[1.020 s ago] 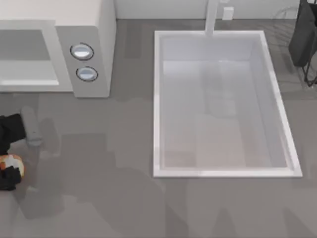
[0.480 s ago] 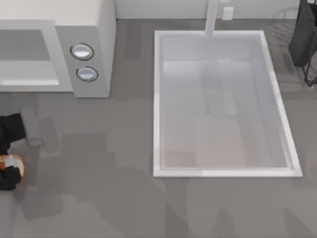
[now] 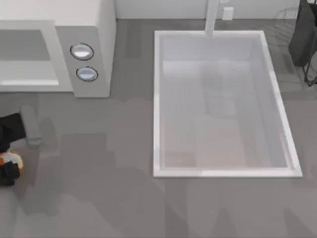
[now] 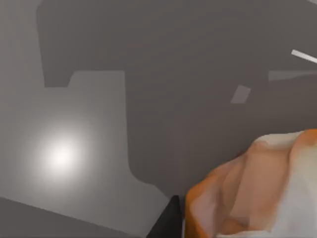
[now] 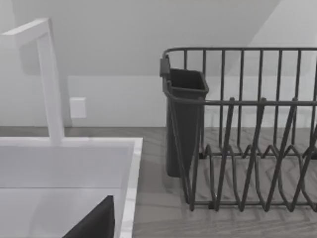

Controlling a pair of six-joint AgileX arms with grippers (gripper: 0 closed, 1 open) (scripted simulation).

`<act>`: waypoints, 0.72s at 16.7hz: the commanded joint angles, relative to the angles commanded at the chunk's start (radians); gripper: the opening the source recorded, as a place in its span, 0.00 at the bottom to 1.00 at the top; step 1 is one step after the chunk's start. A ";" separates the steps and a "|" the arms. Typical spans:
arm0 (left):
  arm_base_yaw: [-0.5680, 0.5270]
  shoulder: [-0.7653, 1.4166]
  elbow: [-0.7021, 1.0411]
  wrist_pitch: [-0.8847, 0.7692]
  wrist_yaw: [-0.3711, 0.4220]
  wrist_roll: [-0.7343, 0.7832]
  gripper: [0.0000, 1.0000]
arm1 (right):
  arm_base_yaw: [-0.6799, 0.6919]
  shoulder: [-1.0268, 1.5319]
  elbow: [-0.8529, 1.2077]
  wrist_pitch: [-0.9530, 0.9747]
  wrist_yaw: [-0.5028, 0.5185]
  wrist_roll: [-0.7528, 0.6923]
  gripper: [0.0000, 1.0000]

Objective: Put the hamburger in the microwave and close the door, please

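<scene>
Item: hamburger (image 3: pixel 11 159), at the top view's far left edge, in front of the microwave (image 3: pixel 84 47) and well apart from its opening. Your left gripper (image 3: pixel 6 153) sat around it, dark fingers on either side, apparently closed on the bun; the left wrist view showed the hamburger (image 4: pixel 257 188) close against one finger (image 4: pixel 168 223).

Item: microwave, at the table's (image 3: pixel 99 198) back left, cavity exposed, two knobs (image 3: pixel 82 51) on its panel. You could not make out the door in these views.

Item: right arm, parked at the far right by the dish rack (image 5: pixel 247 129); whether its fingers were apart or together could not be told.

Item: sink (image 3: pixel 223 104), mid-table.

Risks, as judged: the soft bun could slip or squash if the hold was off-centre; the load could clip the microwave's lower lip on entry.

Writing: none readable anywhere.
</scene>
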 joint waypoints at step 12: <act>-0.002 -0.131 0.228 -0.370 -0.002 -0.002 0.00 | 0.000 0.000 0.000 0.000 0.000 0.000 1.00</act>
